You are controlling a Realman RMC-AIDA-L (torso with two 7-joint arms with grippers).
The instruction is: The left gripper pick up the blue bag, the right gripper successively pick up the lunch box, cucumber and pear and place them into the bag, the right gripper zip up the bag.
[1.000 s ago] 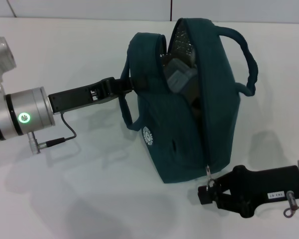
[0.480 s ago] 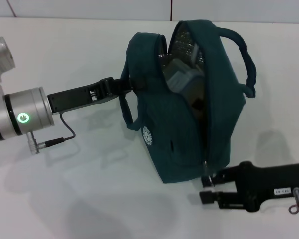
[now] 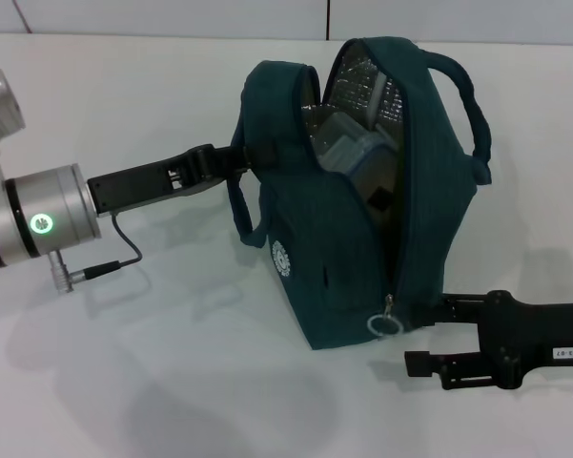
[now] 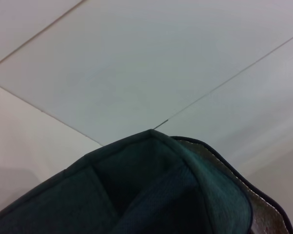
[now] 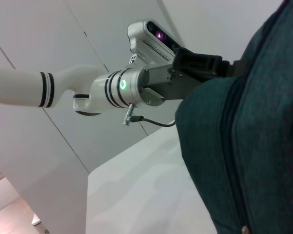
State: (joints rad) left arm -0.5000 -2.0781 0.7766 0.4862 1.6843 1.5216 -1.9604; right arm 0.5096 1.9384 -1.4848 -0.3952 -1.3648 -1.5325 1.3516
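The blue bag (image 3: 362,239) stands on the white table, its mouth gaping, silver foil lining showing. The lunch box (image 3: 348,143) lies inside near the top. My left gripper (image 3: 236,158) reaches in from the left and is shut on the bag's left rim by a handle. The left wrist view shows the bag's top edge and white surfaces behind it. My right gripper (image 3: 410,334) lies low at the bag's near right corner, open, its fingertips just right of the zipper's metal ring pull (image 3: 384,325). The right wrist view shows the bag (image 5: 253,146) and the left gripper (image 5: 200,66). Cucumber and pear are out of view.
White table (image 3: 172,382) stretches in front and to the left of the bag. The left arm's cable (image 3: 124,258) hangs just above the table. A wall seam runs along the back edge.
My right gripper has shifted right and slightly up. The zipper's ring pull now hangs out in front of it. The bag's mouth has spread wider.
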